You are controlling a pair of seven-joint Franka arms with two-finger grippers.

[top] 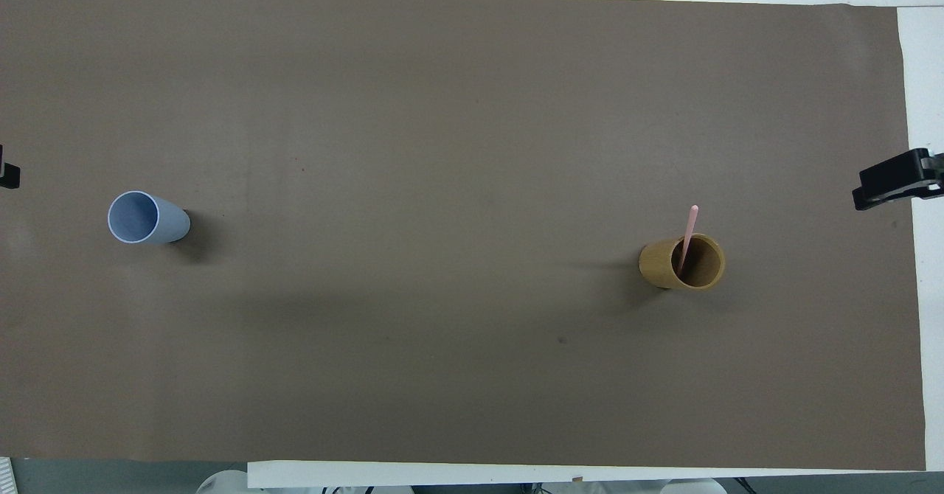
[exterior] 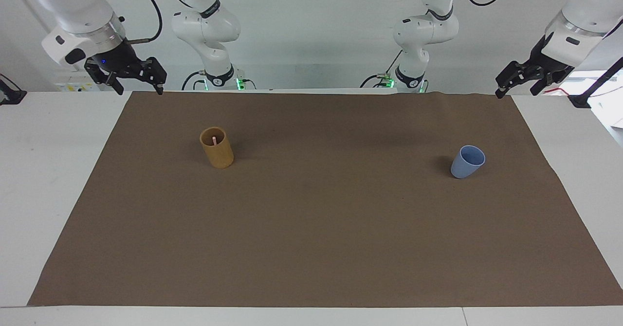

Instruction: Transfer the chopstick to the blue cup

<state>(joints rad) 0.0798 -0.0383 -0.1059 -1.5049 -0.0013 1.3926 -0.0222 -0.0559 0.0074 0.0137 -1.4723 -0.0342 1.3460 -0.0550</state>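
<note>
A pale pink chopstick (exterior: 214, 140) (top: 690, 230) stands tilted inside a tan-brown cylindrical holder (exterior: 217, 154) (top: 682, 262) toward the right arm's end of the mat, its tip above the rim. The light-blue tapered cup (exterior: 467, 161) (top: 147, 217) stands upright and empty toward the left arm's end. My right gripper (exterior: 139, 91) hangs open, holding nothing, by the middle of the mat's short side at the right arm's end, well apart from the holder. My left gripper (exterior: 517, 91) hangs open and holds nothing by the middle of the opposite short side, apart from the cup.
A brown mat (exterior: 311, 228) covers most of the white table (exterior: 44, 180). Only the holder and the cup stand on it, wide apart. In the overhead view only dark gripper parts show at the side edges.
</note>
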